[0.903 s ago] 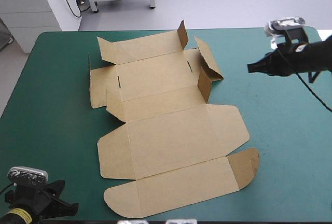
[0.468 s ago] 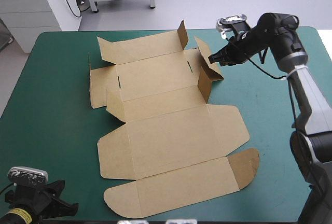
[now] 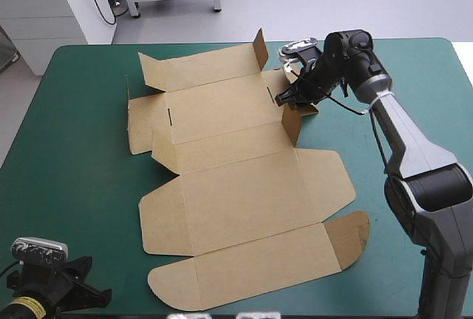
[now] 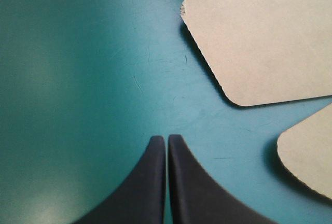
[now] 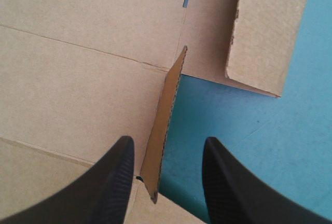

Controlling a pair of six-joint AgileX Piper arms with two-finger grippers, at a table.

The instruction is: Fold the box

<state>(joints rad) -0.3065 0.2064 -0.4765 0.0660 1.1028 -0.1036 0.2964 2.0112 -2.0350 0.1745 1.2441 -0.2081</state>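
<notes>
Right arm is swinging in from table's right edge and is now reaching over box's far right corner. Table with teal-green cover is carrying brown box near centre, lying mostly flat, few far flaps standing. Bare cover beside that corner is leaving working room. Upright side flap is sitting between black fingers of right pincer, released, not yet pinching; wall-raising is probably beginning. Left pincer is resting clenched, empty, near table's near left corner.
</notes>
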